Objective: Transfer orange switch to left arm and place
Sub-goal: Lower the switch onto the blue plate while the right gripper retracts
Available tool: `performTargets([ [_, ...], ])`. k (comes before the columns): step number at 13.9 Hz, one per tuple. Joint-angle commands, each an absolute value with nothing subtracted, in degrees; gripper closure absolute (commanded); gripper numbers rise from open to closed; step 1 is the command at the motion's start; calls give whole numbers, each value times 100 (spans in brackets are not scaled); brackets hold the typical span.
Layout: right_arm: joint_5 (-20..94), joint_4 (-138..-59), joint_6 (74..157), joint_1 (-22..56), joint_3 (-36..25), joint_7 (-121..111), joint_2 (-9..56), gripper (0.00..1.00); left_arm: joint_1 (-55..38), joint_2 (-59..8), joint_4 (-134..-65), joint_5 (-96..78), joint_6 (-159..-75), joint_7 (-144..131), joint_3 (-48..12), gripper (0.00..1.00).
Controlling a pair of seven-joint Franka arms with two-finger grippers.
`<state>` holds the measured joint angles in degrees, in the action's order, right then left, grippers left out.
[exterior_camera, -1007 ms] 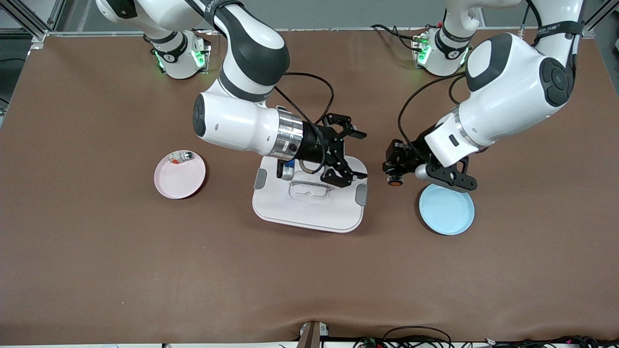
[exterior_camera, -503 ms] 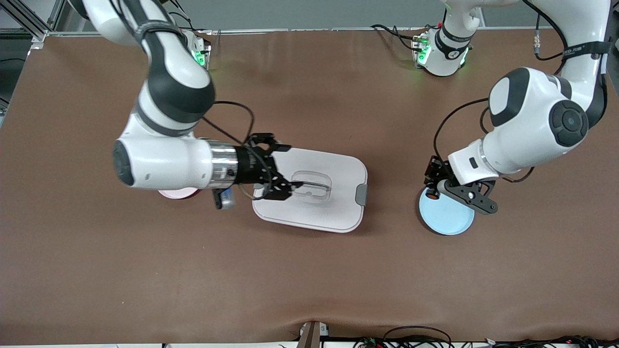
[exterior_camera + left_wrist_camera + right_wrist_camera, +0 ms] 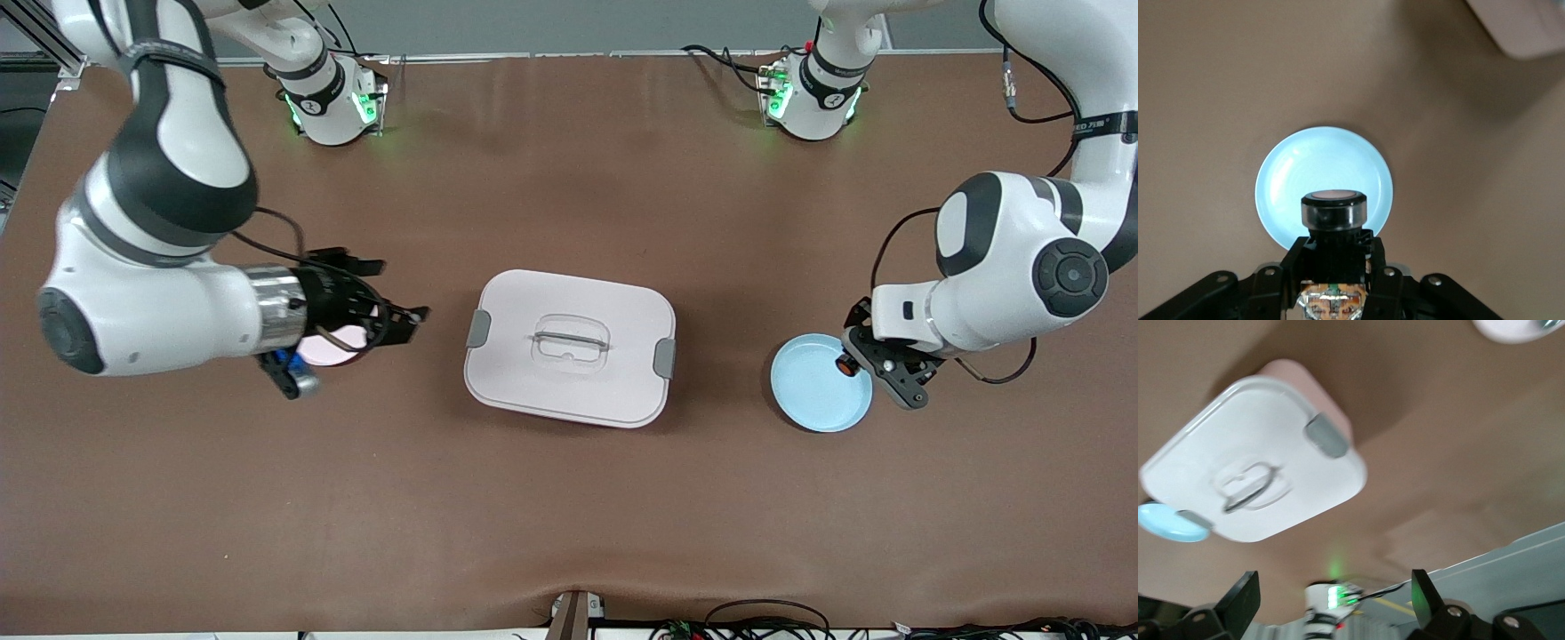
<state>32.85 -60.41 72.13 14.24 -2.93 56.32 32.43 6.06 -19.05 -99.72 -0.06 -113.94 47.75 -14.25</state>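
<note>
Orange switch [image 3: 839,363] sits clamped in the left gripper [image 3: 846,362], up in the air over the rim of the pale blue plate [image 3: 813,391], at about two o'clock on that plate in the front view. From there it is only a small orange dot against black fingers. The left wrist view tells more: the switch [image 3: 1333,217] has a round dark collar with a pale flat face, a black body below it and orange at its base, squeezed between the two fingers [image 3: 1290,263], and it hangs above the blue plate [image 3: 1288,187], near the six o'clock edge of the plate as that picture shows it.

Going from the right arm's end of the table toward the left arm's end in the front view: the right gripper [image 3: 391,293] hovers with its fingers spread and nothing between them, over the bare table by the pink plate [image 3: 342,347], whose edge peeks out under the wrist. Next comes the box [image 3: 569,347], white with a clear recessed handle and grey clips, at the table's middle. Then the blue plate and the left gripper.

The right wrist view adds the box [image 3: 1251,463] seen at a slant, a sliver of the blue plate [image 3: 1168,520] past it, and the two spread fingertips [image 3: 1245,597].
</note>
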Motion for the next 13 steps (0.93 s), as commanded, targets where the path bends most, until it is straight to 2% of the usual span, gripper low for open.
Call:
performTargets([
  [1,2499,-6073,6717,1074,-202,4391,2980,0,720,-1819,-10291,158,-11688,5745,-1459,100],
  [8,706,-6073,6109,353,-202,1348,2804,0,1046,-1872,-11117,308,-12813,7661,-1459,100],
  [13,45,-6073,5915,-219,-202,-138,2690,0,1037,-2117,-11689,308,-14008,8435,-1459,100],
])
